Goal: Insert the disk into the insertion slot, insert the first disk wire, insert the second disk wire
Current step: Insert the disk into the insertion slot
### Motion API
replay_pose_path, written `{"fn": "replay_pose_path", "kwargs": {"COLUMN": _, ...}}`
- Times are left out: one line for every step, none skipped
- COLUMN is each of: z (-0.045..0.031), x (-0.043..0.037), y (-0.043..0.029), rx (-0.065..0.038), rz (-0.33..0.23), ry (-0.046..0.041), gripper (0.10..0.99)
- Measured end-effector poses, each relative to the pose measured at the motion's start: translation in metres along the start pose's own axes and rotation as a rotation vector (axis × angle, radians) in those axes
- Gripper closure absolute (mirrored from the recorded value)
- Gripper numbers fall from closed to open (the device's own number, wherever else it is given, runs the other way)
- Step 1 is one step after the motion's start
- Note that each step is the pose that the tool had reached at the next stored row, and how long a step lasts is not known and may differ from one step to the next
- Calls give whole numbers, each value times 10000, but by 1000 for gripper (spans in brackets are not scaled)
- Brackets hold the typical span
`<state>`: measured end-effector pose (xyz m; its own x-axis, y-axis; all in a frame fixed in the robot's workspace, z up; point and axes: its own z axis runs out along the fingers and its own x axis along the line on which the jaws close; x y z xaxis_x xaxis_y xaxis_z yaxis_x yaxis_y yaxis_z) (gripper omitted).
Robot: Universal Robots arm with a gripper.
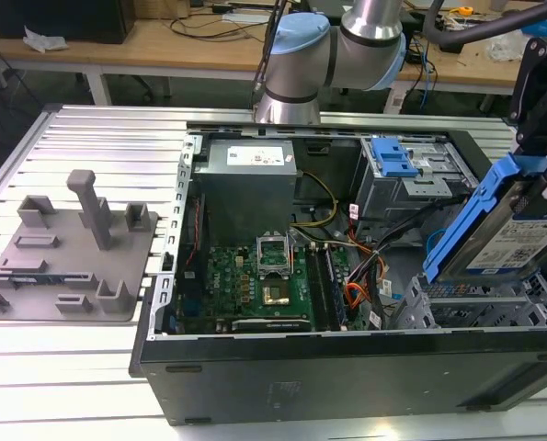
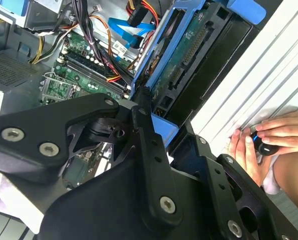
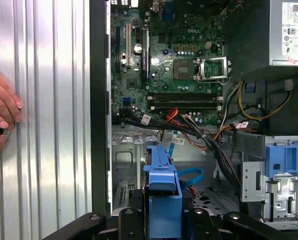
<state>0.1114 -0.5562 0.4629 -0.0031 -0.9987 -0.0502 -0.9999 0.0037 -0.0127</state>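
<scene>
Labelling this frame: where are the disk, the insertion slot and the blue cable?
the disk (image 1: 517, 246), exterior view, white label
the insertion slot (image 1: 471, 309), exterior view, perforated wall
the blue cable (image 3: 200, 174), first wrist view, its loop

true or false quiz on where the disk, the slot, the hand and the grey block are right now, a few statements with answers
1. The gripper has its jaws shut on the disk. True.
2. The disk lies flat inside the insertion slot. False: it hangs tilted above the slot, held in the jaws.
3. A hand rests on the ribbed table beside the computer case. True.
4. The grey fixture block sits inside the computer case. False: it lies on the ribbed table, at the exterior view's left of the case.
</scene>
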Motion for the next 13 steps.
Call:
{"fn": "replay_pose_path", "kwargs": {"z": 2, "x": 1, "y": 0, "rx": 0, "rz": 0, "ry": 1, "gripper": 722}}
{"fn": "replay_pose_path", "kwargs": {"z": 8, "x": 2, "y": 0, "rx": 0, "rz": 1, "ry": 0, "gripper": 722}}
{"fn": "replay_pose_path", "kwargs": {"z": 12, "x": 3, "y": 0, "rx": 0, "rz": 0, "ry": 2, "gripper": 722}}
{"fn": "replay_pose_path", "kwargs": {"z": 15, "x": 5, "y": 0, "rx": 0, "rz": 0, "ry": 2, "gripper": 722}}
{"fn": "replay_pose_path", "kwargs": {"z": 18, "x": 7, "y": 0, "rx": 0, "rz": 1, "ry": 1, "gripper": 722}}
{"fn": "replay_pose_path", "kwargs": {"z": 22, "x": 9, "y": 0, "rx": 0, "rz": 1, "ry": 1, "gripper": 722}}
{"fn": "replay_pose_path", "kwargs": {"z": 28, "x": 11, "y": 0, "rx": 0, "rz": 1, "ry": 0, "gripper": 722}}
{"fn": "replay_pose_path", "kwargs": {"z": 34, "x": 12, "y": 1, "rx": 0, "rz": 1, "ry": 0, "gripper": 722}}
{"fn": "replay_pose_path", "kwargs": {"z": 36, "x": 14, "y": 1, "rx": 0, "rz": 1, "ry": 2, "gripper": 722}}
{"fn": "replay_pose_path", "kwargs": {"z": 40, "x": 17, "y": 1, "rx": 0, "rz": 0, "ry": 2, "gripper": 722}}
{"fn": "replay_pose_path", "kwargs": {"z": 45, "x": 21, "y": 1, "rx": 0, "rz": 1, "ry": 0, "gripper": 722}}
{"fn": "replay_pose_path", "kwargs": {"z": 49, "x": 27, "y": 1, "rx": 0, "rz": 0, "ry": -2, "gripper": 722}}
{"fn": "replay_pose_path", "kwargs": {"z": 52, "x": 32, "y": 1, "rx": 0, "rz": -1, "ry": 2, "gripper": 722}}
